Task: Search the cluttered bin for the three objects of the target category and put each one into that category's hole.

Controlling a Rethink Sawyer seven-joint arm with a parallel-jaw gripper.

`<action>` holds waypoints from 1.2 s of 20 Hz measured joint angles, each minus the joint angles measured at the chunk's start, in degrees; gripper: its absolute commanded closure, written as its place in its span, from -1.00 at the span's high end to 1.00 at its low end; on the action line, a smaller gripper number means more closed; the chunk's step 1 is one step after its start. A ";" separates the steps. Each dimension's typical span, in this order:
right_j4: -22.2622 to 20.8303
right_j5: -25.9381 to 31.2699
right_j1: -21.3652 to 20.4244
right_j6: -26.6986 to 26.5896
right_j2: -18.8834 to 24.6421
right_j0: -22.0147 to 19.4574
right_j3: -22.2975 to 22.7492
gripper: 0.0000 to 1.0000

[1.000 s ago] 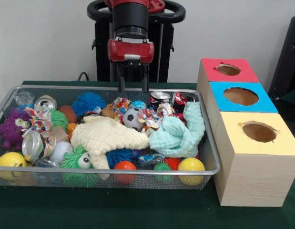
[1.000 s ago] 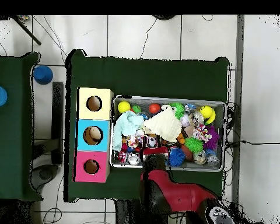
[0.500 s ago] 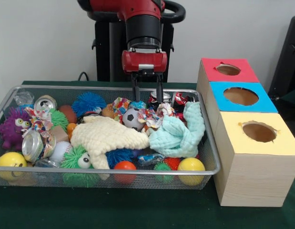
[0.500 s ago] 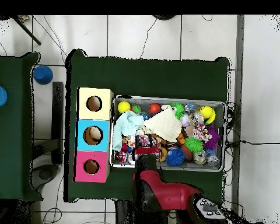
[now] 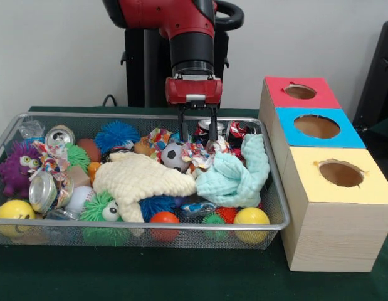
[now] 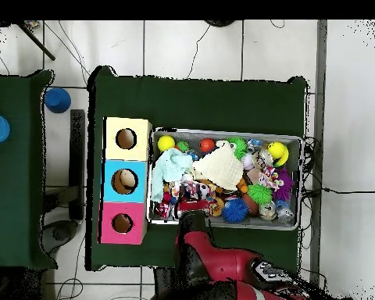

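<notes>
- Green cloth is covering the bench, and a wire mesh bin is sitting on it, with three wooden boxes standing just beside the bin's right end in the front view.
- Along the bin's near edge a yellow smiley ball is lying in the left corner, then a green fuzzy toy with an eye, an orange ball and a yellow ball toward the right corner.
- In the middle a cream knitted cloth is spreading over the toys, and a mint cloth is bunching up against the right wall.
- By the left wall a purple monster toy and a crushed can are lying close together.
- Behind the cloths a small soccer ball is resting beside crumpled patterned wrappers, with a blue fuzzy ball nearer the far edge.
- The hand is hanging over the bin's far edge with its two fingers spread apart, tips down among the wrappers and a can, gripping nothing visible.
- The yellow-topped box is standing nearest, the blue-topped box behind it, the red-topped box farthest, each showing a round hole.
</notes>
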 measured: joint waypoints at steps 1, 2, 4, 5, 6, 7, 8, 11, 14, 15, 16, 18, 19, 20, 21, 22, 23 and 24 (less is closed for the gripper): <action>0.09 -0.17 0.37 0.00 -0.12 0.09 -0.02 1.00; 0.19 -0.34 0.74 0.00 -0.23 0.19 -0.03 1.00; 0.73 -1.50 2.26 0.00 -0.61 0.63 -0.15 1.00; 0.83 -1.76 2.56 0.00 -0.66 0.71 -0.18 1.00; 1.02 -2.15 3.04 0.00 -0.73 0.83 -0.25 1.00; 1.59 -3.18 4.31 0.00 -0.97 1.13 -0.51 1.00; 1.79 -3.57 4.68 0.00 -1.07 1.23 -0.60 1.00; 2.75 -5.81 6.85 0.00 -1.63 1.69 -1.17 1.00; 3.01 -7.04 7.68 0.00 -1.74 1.93 -1.47 1.00; 3.10 -7.85 8.22 0.00 -1.81 2.14 -1.80 1.00; 3.14 -8.46 8.61 0.00 -1.87 2.29 -2.12 1.00; 3.14 -9.01 9.09 0.00 -1.93 2.46 -2.63 1.00; 3.14 -9.18 9.36 0.00 -1.98 2.56 -2.94 1.00; 3.14 -9.27 9.86 0.00 -2.01 2.76 -3.40 -1.00; 3.14 -9.27 9.93 0.00 -2.01 2.79 -3.43 -1.00; 3.14 -9.28 9.99 0.00 -2.01 2.82 -3.45 -1.00; 3.14 -9.29 10.05 0.00 -2.01 2.85 -3.47 -1.00; 3.13 -9.30 10.12 0.00 -2.02 2.90 -3.45 -1.00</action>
